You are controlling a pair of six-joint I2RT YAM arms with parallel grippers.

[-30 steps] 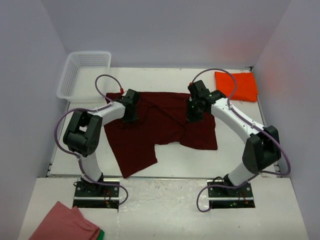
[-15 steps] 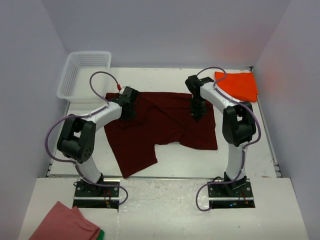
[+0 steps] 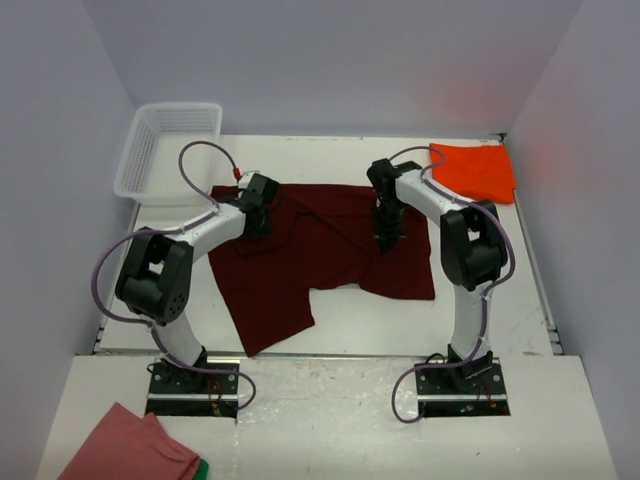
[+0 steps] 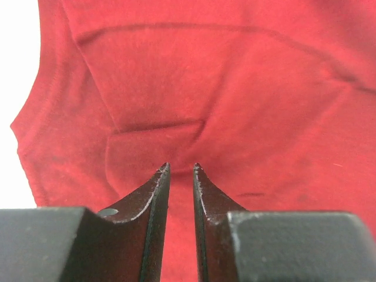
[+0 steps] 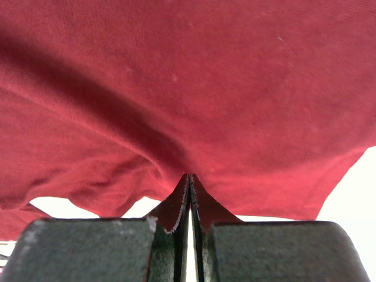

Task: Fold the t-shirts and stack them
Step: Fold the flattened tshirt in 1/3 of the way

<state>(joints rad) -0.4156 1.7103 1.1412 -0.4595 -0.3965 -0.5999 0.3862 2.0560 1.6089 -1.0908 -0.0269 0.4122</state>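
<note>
- Maroon shirt [image 3: 320, 250] lies spread and rumpled on the table [image 3: 380, 320], between the two arms. One flap trails toward the near edge.
- Orange shirt [image 3: 475, 172] sits folded flat at the far right corner, well apart from the maroon one.
- Handling, by the look of it: light, limp knit cloth with no stiffness. It should drape and crease wherever it is lifted, and drag across the table rather than slide cleanly. Not fragile. A shallow pinch could slip off a single layer.
- Best holds, I judge: hems, shoulder seams or sleeve edges, two points well apart, so that a fold line forms between them. A mid-panel pinch only bunches the cloth.
- Left gripper [image 4: 179, 170]: fingers a narrow gap apart, nothing between them. It hovers over the shirt's far left part, near an edge and a shallow crease. Whether the tips touch the cloth cannot be told.
- Right gripper [image 5: 190, 179]: fingers pressed together on the shirt's right side. Creases run into the tips, but it is not pinching a fold of the maroon cloth.
</note>
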